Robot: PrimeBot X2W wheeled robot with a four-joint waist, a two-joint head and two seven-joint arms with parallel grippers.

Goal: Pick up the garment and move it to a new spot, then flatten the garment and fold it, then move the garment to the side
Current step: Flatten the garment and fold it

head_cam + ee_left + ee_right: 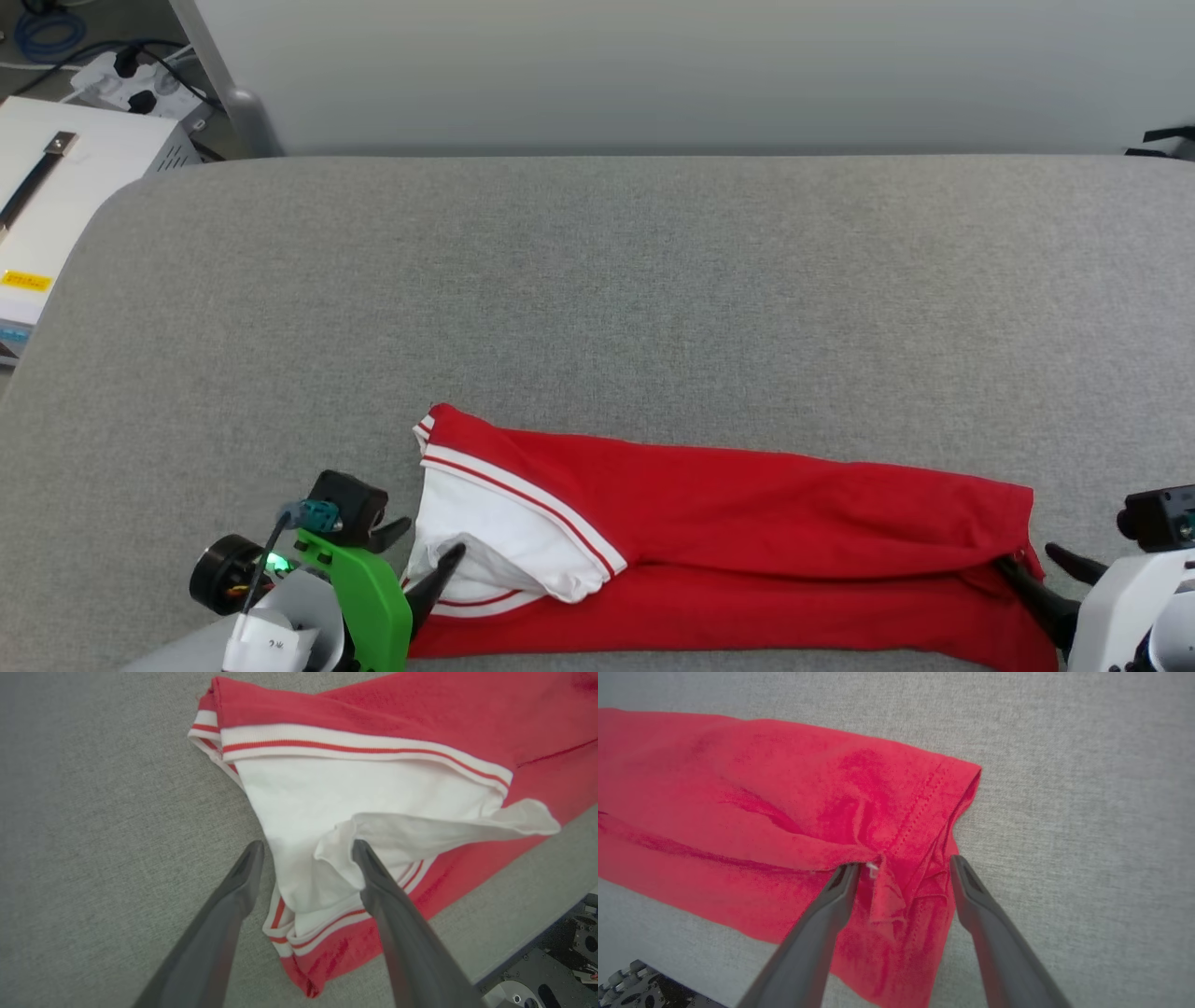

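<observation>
The garment (747,523) is a red shirt with a white sleeve (495,537). It lies folded into a long band near the front edge of the grey table (597,280). My left gripper (431,539) is at the band's left end and open. Its fingers straddle the white sleeve (327,812) with its red-striped trim, one fingertip (362,851) touching a loose fold. My right gripper (1027,555) is open at the right end. In the right wrist view the fingers (840,886) stand on either side of the red hem corner (901,877), which lies slack between them.
A white box (56,187) and a power strip (140,84) with cables sit off the table at the far left. A pale wall (653,75) runs behind the table. The table's front edge (528,947) passes close under the garment.
</observation>
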